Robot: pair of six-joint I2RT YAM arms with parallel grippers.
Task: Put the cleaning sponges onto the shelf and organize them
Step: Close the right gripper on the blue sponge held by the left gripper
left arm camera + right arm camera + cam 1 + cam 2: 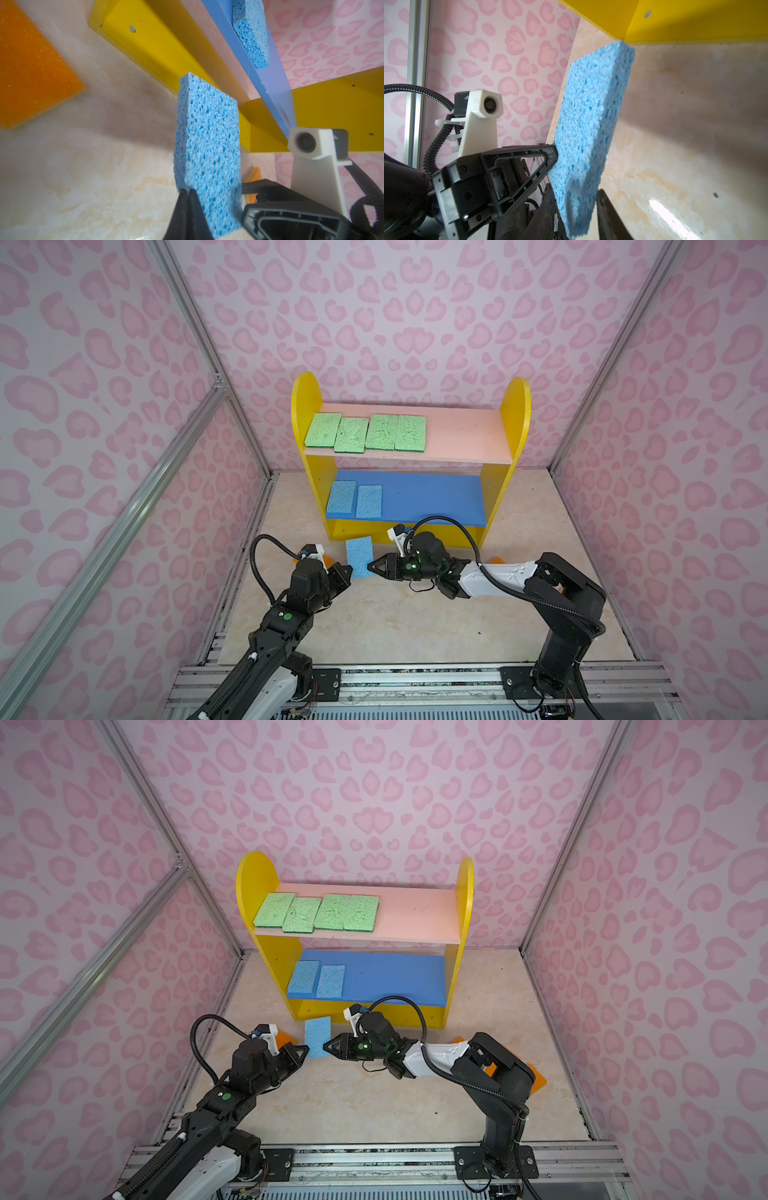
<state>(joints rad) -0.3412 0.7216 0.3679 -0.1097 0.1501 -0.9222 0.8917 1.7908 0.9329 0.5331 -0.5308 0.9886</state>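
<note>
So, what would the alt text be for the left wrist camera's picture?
The left gripper pinches one corner of a blue sponge over a pale marbled table. An orange sponge lies flat nearby, and the shelf stands behind.

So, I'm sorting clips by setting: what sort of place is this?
Most likely a robot test cell in a lab, not a home: pink-patterned wall panels in aluminium framing, two arms bolted to a metal rail, and a toy-like shelf staged on a marble-look board.

One sponge [358, 553] just before the shelf [515, 414]
</note>
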